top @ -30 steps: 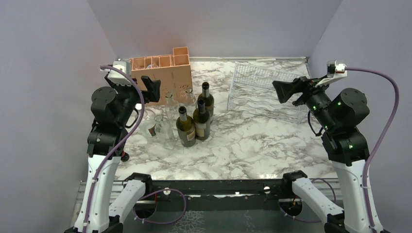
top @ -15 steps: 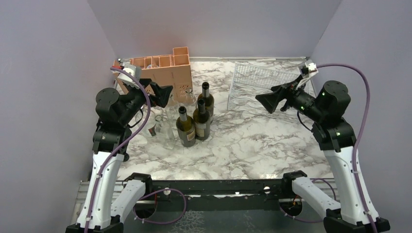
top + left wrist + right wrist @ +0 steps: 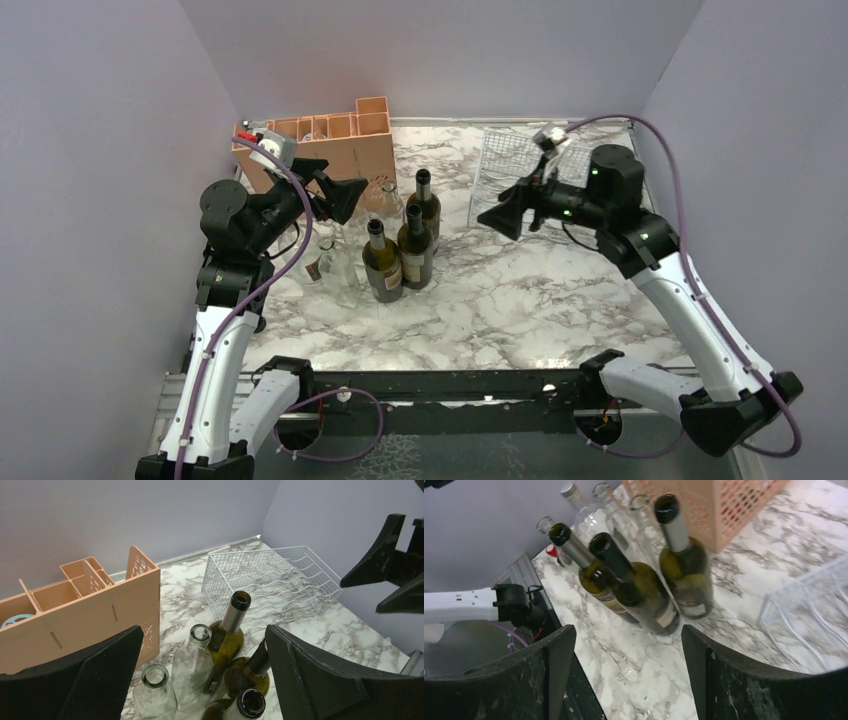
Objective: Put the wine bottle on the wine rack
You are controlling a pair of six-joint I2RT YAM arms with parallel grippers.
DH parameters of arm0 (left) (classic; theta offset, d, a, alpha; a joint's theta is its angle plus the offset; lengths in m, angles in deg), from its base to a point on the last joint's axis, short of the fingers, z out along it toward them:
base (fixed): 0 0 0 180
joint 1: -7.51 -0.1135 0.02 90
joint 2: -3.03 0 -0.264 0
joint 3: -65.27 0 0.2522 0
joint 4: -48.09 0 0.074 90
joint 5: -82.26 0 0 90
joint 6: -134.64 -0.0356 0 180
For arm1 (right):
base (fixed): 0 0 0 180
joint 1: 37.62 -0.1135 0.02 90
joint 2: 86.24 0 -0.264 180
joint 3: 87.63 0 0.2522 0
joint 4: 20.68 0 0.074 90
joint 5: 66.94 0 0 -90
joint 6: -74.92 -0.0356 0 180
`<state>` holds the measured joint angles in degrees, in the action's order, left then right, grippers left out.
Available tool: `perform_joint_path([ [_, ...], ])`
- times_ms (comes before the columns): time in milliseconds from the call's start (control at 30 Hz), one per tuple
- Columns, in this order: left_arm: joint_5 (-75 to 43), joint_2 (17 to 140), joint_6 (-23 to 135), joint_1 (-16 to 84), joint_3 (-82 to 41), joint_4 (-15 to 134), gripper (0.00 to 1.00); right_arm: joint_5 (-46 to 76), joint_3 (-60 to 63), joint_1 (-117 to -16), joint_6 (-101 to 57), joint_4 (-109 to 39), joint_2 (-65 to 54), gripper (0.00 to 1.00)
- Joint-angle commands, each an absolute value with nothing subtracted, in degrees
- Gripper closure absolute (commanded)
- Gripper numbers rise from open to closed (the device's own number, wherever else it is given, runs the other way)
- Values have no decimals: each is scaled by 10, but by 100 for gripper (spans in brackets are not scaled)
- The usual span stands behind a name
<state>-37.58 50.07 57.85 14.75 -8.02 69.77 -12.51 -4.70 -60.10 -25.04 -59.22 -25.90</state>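
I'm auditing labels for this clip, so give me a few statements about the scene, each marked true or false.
1. Three dark wine bottles stand upright on the table. True.
2. A bottle lies on the wire rack. False: the rack holds no bottle.
3. The left hand and the right hand are both open and hold nothing. True.
4. The peach crate stands to the right of the rack. False: in the top view it stands to the left of the rack, behind the bottles.
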Motion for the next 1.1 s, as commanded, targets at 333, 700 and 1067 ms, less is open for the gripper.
perform_joint_path([
  [333, -395, 488, 590, 147, -98, 695, 1, 166, 41, -869, -195, -528, -97, 30],
  [700, -385, 486, 585, 151, -108, 706, 1, 240, 70, -903, -169, -497, -22, 36],
  [1067, -391, 481, 583, 155, -125, 718, 1, 236, 55, -910, -127, -449, -4, 55],
])
